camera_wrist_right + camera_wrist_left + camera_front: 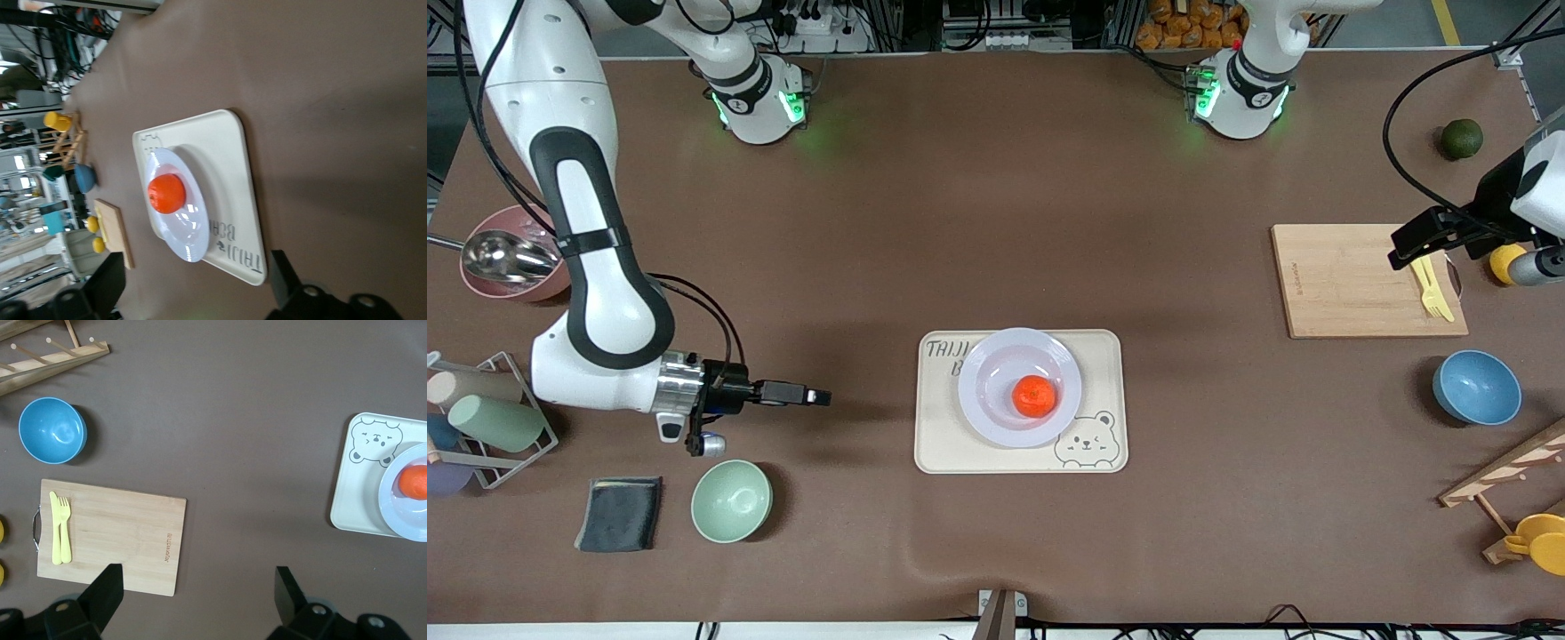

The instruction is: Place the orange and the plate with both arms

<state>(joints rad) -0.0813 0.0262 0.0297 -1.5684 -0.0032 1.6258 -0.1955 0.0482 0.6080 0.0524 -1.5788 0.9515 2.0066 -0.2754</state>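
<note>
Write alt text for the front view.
An orange sits on a pale plate on a cream tray mid-table. The right gripper hangs open over bare table toward the right arm's end; the left gripper hangs open over a wooden cutting board.

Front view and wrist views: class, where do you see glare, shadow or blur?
Front view: sharp, soft arm shadows on the table, faint sheen on the plate. Right wrist view: highlights on the orange and plate, background beyond the table blurred and bright. Left wrist view: even light, glare spot in the blue bowl.
</note>
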